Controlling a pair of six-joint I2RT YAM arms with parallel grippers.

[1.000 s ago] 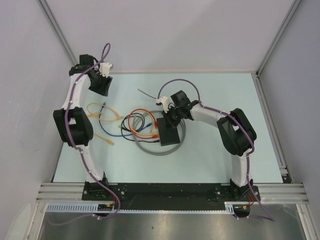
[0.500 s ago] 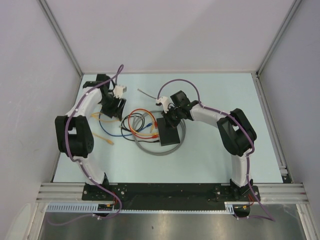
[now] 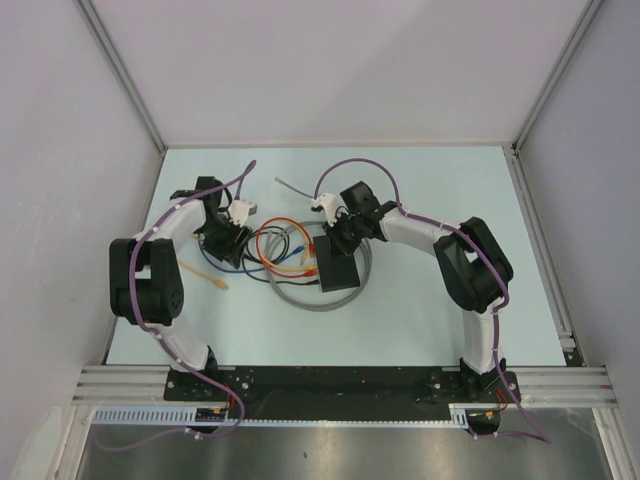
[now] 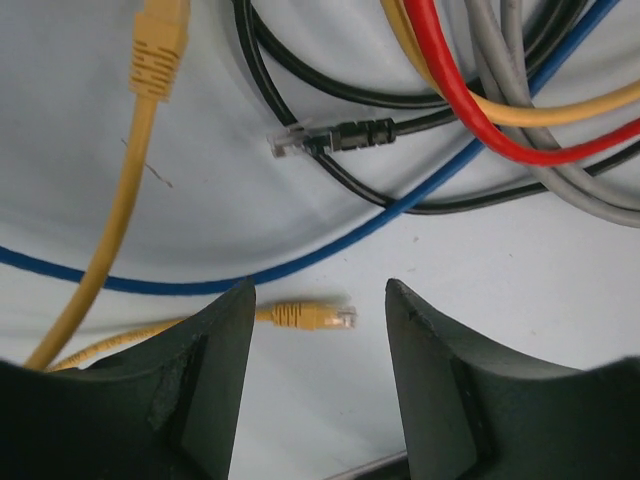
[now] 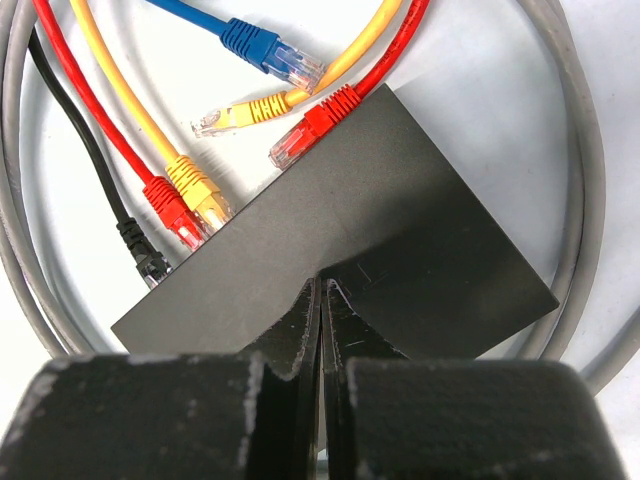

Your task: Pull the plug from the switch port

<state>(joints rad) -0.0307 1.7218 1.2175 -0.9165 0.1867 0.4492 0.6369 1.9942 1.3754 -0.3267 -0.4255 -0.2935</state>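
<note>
Fingers (image 5: 150, 420) on the right meet over one switch (image 5: 400, 230), seemingly three plugs (image 5: 165, 200) in; left fingers (image 4: 200, 400) apart.

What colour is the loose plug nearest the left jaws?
Yellow plug, clearest in the left wrist view.

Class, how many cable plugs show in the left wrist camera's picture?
3: a yellow plastic plug at top left, a black clear-tipped plug in the upper middle, and a second yellow plug low in the middle. Others may be hidden.
</note>
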